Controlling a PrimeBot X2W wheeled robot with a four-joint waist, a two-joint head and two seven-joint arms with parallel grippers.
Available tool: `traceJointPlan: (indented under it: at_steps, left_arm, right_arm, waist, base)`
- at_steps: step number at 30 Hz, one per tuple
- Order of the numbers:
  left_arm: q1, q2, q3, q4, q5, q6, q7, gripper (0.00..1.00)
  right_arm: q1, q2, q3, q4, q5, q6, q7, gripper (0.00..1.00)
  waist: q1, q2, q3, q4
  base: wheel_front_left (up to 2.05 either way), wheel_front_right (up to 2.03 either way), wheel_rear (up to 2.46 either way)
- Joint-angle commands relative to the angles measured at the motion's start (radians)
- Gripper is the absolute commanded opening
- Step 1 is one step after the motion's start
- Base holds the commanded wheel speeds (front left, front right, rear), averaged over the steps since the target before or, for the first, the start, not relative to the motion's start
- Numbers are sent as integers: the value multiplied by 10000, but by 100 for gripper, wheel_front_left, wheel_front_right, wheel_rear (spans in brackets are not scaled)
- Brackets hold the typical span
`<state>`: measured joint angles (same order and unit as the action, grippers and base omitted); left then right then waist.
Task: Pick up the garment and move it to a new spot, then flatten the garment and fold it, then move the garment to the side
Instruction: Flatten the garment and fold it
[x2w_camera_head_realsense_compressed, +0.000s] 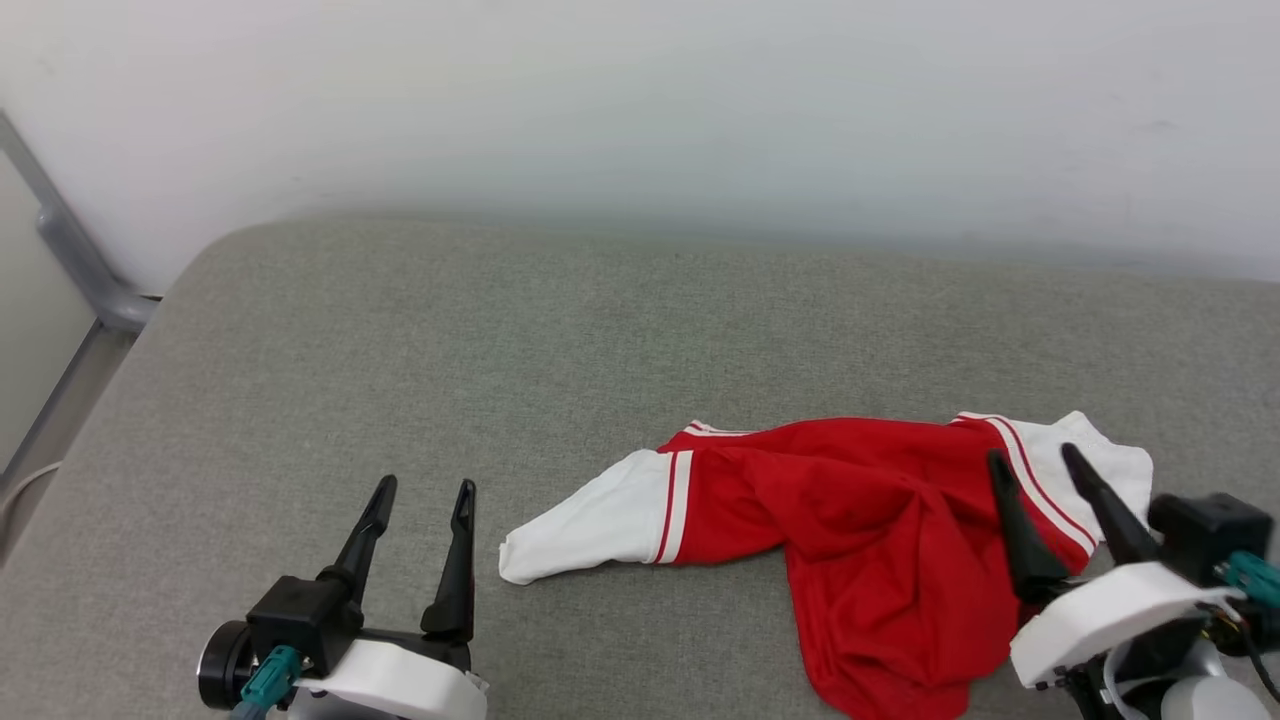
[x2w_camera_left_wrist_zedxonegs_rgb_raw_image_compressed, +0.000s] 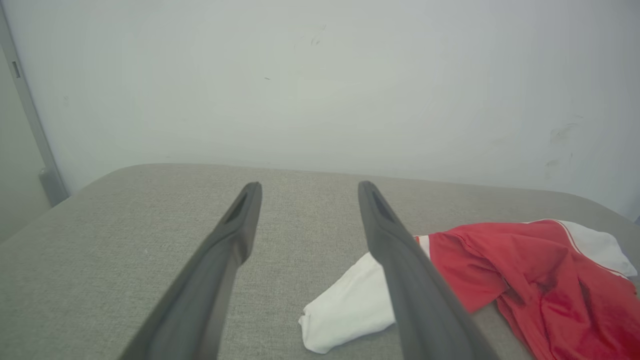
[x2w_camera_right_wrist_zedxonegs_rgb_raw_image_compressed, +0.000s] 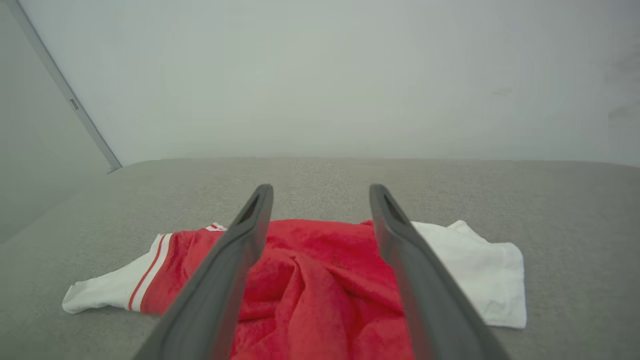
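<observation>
The garment (x2w_camera_head_realsense_compressed: 860, 520) is a red shirt with white sleeves and striped trim, lying crumpled on the grey cushion's front right. One white sleeve (x2w_camera_head_realsense_compressed: 590, 525) stretches left, the other lies at the right. My left gripper (x2w_camera_head_realsense_compressed: 422, 488) stands open at the lower left, apart from that sleeve, nothing between its fingers. My right gripper (x2w_camera_head_realsense_compressed: 1040, 458) is open above the garment's right part, fingers over red cloth and the right sleeve. In the left wrist view the garment (x2w_camera_left_wrist_zedxonegs_rgb_raw_image_compressed: 540, 270) lies right of the open left gripper (x2w_camera_left_wrist_zedxonegs_rgb_raw_image_compressed: 306, 187). The right wrist view shows the garment (x2w_camera_right_wrist_zedxonegs_rgb_raw_image_compressed: 320, 270) beneath the open right gripper (x2w_camera_right_wrist_zedxonegs_rgb_raw_image_compressed: 320, 190).
The grey fabric cushion (x2w_camera_head_realsense_compressed: 400, 350) spreads wide, with bare room to the left and behind the garment. A pale wall (x2w_camera_head_realsense_compressed: 640, 100) rises close behind its far edge. A grey metal frame (x2w_camera_head_realsense_compressed: 70, 250) stands at the far left past the rounded corner.
</observation>
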<state>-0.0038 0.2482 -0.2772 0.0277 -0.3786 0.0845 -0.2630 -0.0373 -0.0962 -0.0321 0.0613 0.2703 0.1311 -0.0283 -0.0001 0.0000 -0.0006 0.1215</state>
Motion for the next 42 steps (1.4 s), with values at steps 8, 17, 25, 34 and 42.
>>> traceJointPlan:
  at_steps: [8, 17, 25, 34, 42]
  left_arm:
    - [-285, -650, 530, 264, 655, -850, -24, 100]
    - [-700, -1303, 874, 639, 1154, -1478, -24, 100]
    - [-735, -1622, 1197, 813, 1391, -1782, -25, 100]
    - [-599, -1802, 1447, 974, 1588, -1942, -25, 100]
    - [-394, -1857, 1591, 1167, 1723, -2027, -25, 100]
  right_arm:
    - [-1475, -1672, 1776, 208, 468, -7, 3626, 100]
    - [-3241, -3338, 4114, 1689, 1816, -9, 6848, 100]
    - [-3835, -3978, 5383, 3396, 2084, -9, 6916, 100]
    - [-3306, -4148, 6574, 4375, 2944, 8, 6779, 0]
    - [-2607, -4401, 6502, 4250, 3735, -9, 6776, 0]
  waist:
    - [1, 0, 611, 622]
    - [1, 0, 1171, 1489]
    - [1, 0, 1303, 1856]
    - [1, 0, 1098, 1533]
    - [1, 0, 652, 959]
  base:
    - [0, 0, 0]
    - [0, 0, 0]
    - [0, 0, 0]
    - [0, 0, 0]
    - [0, 0, 0]
